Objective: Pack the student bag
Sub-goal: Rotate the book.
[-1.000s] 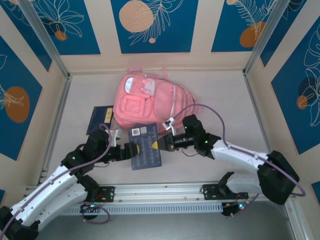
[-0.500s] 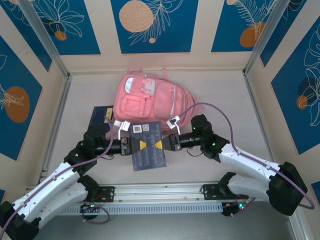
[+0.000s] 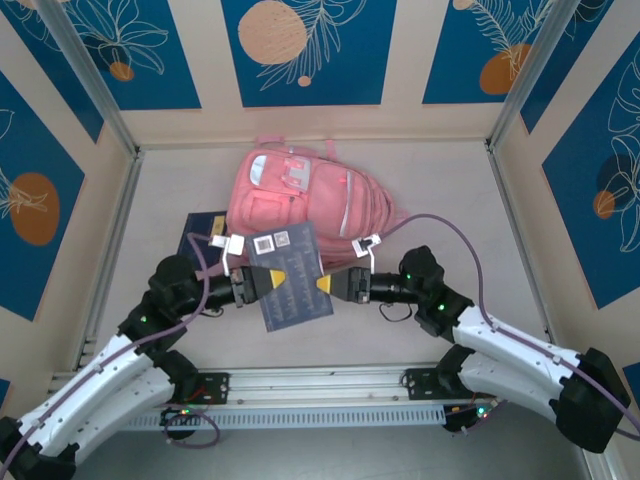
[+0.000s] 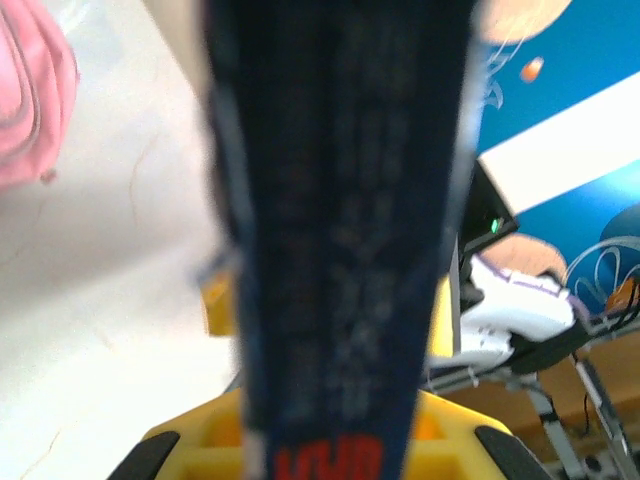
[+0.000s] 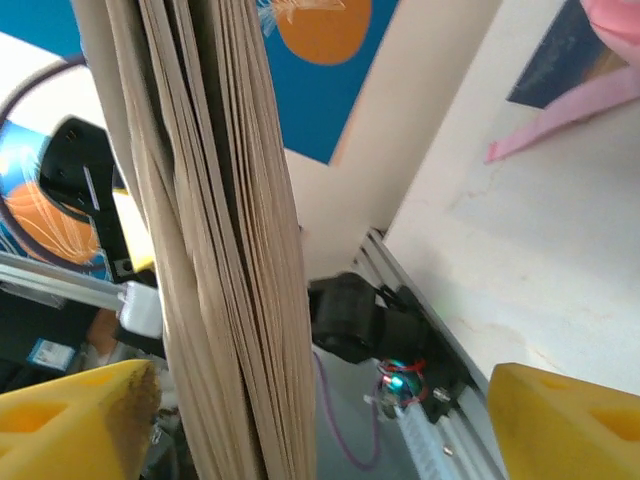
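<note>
Handing off mid-frame: pinching thin dark-blue softcover book [image 3: 292, 290] in left gripper [image 3: 267, 283], with right gripper [image 3: 326, 285] gaping empty, still at the book's edge.

No words can be read. The dark blue book [image 3: 295, 290] carries two white QR-code labels [image 3: 272, 242] just beyond the left gripper [image 3: 270, 282]. Its pale cover print is too small to read, and the red spine lettering [image 4: 325, 462] by the fingers is blurred.

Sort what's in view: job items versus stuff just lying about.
Job: student bag; blue book clamped in the left gripper; right gripper, jaws open.
Lying about: second blue book, flat beside the bag, possibly next.
</note>
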`<state>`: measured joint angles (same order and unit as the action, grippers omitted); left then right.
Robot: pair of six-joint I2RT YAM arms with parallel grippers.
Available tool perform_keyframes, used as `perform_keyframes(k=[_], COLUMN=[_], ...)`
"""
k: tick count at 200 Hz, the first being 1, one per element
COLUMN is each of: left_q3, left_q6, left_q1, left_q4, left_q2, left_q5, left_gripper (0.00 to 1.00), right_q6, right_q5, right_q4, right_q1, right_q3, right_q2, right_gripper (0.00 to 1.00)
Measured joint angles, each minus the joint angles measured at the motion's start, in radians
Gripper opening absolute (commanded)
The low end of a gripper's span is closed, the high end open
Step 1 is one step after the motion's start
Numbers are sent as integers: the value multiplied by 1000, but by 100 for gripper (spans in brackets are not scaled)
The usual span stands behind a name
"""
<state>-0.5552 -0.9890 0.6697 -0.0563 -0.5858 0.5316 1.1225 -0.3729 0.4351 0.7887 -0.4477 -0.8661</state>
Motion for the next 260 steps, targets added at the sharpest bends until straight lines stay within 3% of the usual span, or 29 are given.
perform_keyframes(k=[21, 72, 124, 147, 185, 228, 260], left_q3=[8, 26, 30, 30, 31, 31, 31], left_q6=[-50, -192, -270, -289, -296, -296, -292], left_q1=[0, 2, 10, 21, 38, 45, 50], left_q4=[-59, -172, -222, -243, -243, -246, -248], left_q2=[16, 34, 29, 9, -5, -5, -5], left_q5=[-80, -288, -403, -418, -444, -459, -463], left_gripper=[0, 0, 0, 0, 0, 0, 0], right_q6=[38, 126, 136, 134, 107, 112, 121], right_q5=[80, 285, 321, 341, 388, 453, 525], right_q4=[41, 108, 204, 295, 385, 406, 403], right_q1=[47, 120, 160, 176, 212, 236, 259], right_q3=[-13, -24, -129, -171, -214, -219, -198], right_q2=[19, 7, -154, -227, -303, -311, -301], right_gripper=[100, 99, 100, 92, 65, 58, 45])
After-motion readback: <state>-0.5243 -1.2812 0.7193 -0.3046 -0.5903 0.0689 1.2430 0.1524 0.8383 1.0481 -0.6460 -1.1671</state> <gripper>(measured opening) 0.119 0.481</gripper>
